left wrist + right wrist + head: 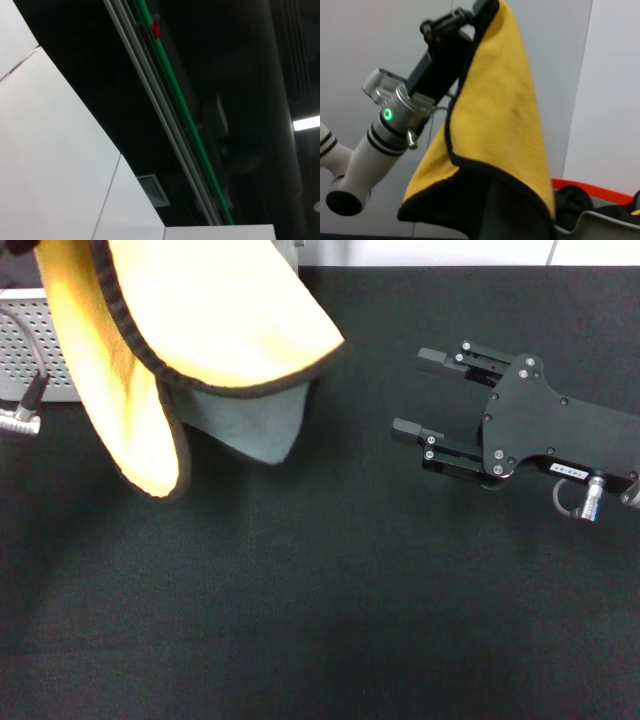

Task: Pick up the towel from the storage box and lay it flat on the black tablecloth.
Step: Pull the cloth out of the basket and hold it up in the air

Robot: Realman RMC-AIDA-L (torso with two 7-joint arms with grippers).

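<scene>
The fuzzy yellow towel [190, 320] with grey-green underside hangs limp and light above the black tablecloth [330, 620], beside the perforated grey storage box [40, 340]. The left gripper [470, 15] apparently pinches its top edge; a free corner suits spreading. The right gripper [430, 395] moves spread nearby.

White wall panels [45, 165], dark ceiling, green rail [185, 115], ceiling light [306, 123]

No legible txt anywhere; small white label on right gripper [407, 395] too tiny to read.
</scene>
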